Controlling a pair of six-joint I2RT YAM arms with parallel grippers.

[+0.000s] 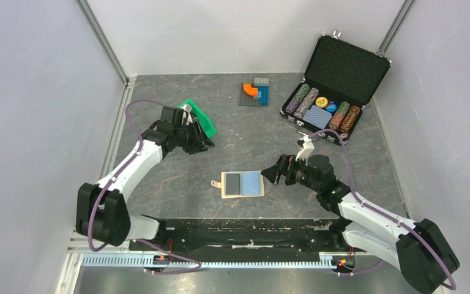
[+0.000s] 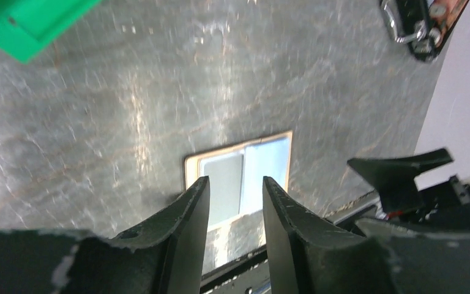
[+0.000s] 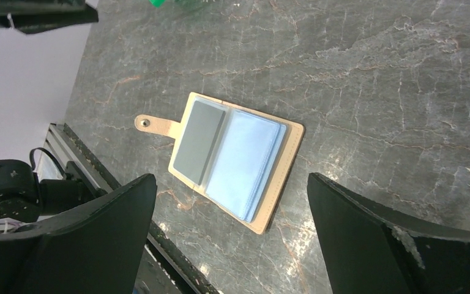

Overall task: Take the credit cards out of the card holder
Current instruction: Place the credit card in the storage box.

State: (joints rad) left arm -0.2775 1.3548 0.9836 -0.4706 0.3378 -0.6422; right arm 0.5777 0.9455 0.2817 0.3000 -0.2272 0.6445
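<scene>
The card holder (image 1: 242, 184) lies spread open on the table's middle front, tan-edged, its strap tab (image 3: 147, 124) pointing left. A dark grey credit card (image 1: 232, 182) shows in its left pocket (image 3: 199, 141). The right half is light blue pockets (image 3: 245, 162). My right gripper (image 1: 272, 173) hovers just right of the holder, open wide, and the holder (image 3: 281, 165) shows between its fingers (image 3: 231, 177). My left gripper (image 1: 203, 142) sits far back left beside the green bin, its fingers apart with nothing between them (image 2: 235, 184). It looks down at the holder (image 2: 269, 153) from a distance.
A green bin (image 1: 201, 118) stands next to the left gripper. The open black chip case (image 1: 333, 92) with poker chips is at the back right. A small block assembly (image 1: 256, 92) sits at the back centre. A black rail (image 1: 238, 226) runs along the near edge.
</scene>
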